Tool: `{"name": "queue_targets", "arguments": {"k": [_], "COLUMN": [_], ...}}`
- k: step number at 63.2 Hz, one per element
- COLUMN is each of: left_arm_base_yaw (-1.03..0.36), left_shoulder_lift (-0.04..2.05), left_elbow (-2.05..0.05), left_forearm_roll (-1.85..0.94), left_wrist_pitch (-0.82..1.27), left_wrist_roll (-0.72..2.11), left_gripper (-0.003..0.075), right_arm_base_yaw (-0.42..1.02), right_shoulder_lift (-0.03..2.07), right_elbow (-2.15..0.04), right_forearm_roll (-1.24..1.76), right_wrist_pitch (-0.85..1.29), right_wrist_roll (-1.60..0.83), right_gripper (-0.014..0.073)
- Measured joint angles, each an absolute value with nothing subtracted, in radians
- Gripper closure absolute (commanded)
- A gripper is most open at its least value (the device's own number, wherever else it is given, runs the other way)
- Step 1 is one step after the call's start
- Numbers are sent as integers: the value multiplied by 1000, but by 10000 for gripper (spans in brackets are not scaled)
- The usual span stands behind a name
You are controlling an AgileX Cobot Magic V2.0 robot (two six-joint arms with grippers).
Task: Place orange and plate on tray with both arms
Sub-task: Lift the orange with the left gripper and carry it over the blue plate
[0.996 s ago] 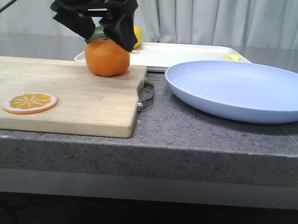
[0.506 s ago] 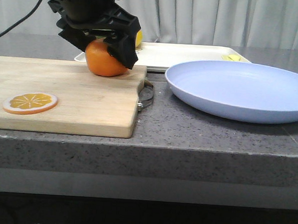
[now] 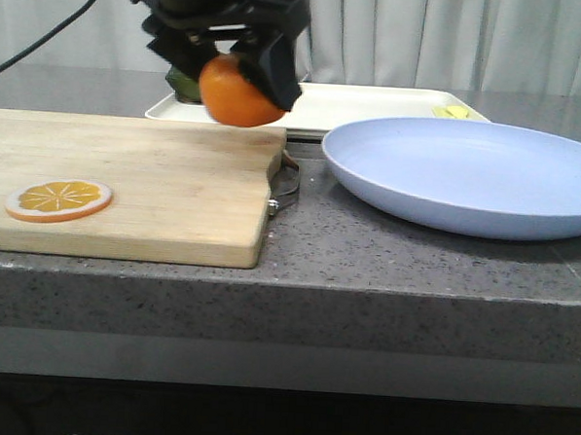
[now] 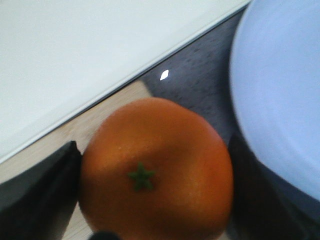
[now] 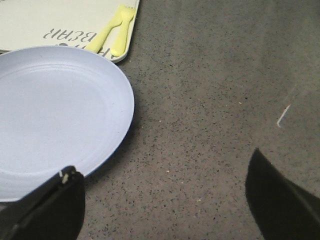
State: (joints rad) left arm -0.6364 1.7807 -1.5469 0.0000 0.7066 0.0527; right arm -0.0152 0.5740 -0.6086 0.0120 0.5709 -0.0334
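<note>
My left gripper (image 3: pixel 241 79) is shut on the orange (image 3: pixel 237 91) and holds it in the air above the far right corner of the cutting board, beside the tray's near edge. In the left wrist view the orange (image 4: pixel 156 170) fills the space between both dark fingers (image 4: pixel 42 185), its green stem star up. The off-white tray (image 3: pixel 374 105) lies at the back and shows in the left wrist view (image 4: pixel 75 60). The lavender-blue plate (image 3: pixel 468 173) lies on the counter to the right. My right gripper (image 5: pixel 165 200) is open and empty over bare counter, beside the plate's rim (image 5: pixel 65 115).
A wooden cutting board (image 3: pixel 127 180) with a metal handle (image 3: pixel 287 183) lies at the left, with an orange slice (image 3: pixel 58 198) on it. A yellow fork (image 5: pixel 112 30) lies at the tray's corner. A dark green thing (image 3: pixel 185 83) sits behind the left gripper.
My left gripper came down, shut on the orange and lifted it off the cutting board, moving it right toward the tray. The plate has not moved.
</note>
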Motion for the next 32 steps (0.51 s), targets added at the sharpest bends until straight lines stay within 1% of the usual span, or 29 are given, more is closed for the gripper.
{"name": "queue_targets", "arguments": {"k": [13,32], "left_arm_base_yaw": [-736,-848], "left_shoulder_lift": [1824,1995], "left_elbow": [-1656,-1826], "left_forearm_roll": [-5,0], "left_wrist_pitch": [720,746], "left_wrist_roll": [63,63], "left_gripper": [337,336], "right_arm_base_yaw": [-15,-15], "right_shoulder_lift": [574,574], "right_elbow": [-609,-609], "right_forearm_roll": [12,12], "right_wrist_pitch": [571,573], "right_wrist_roll": [-33,-33], "right_gripper": [-61,-61]}}
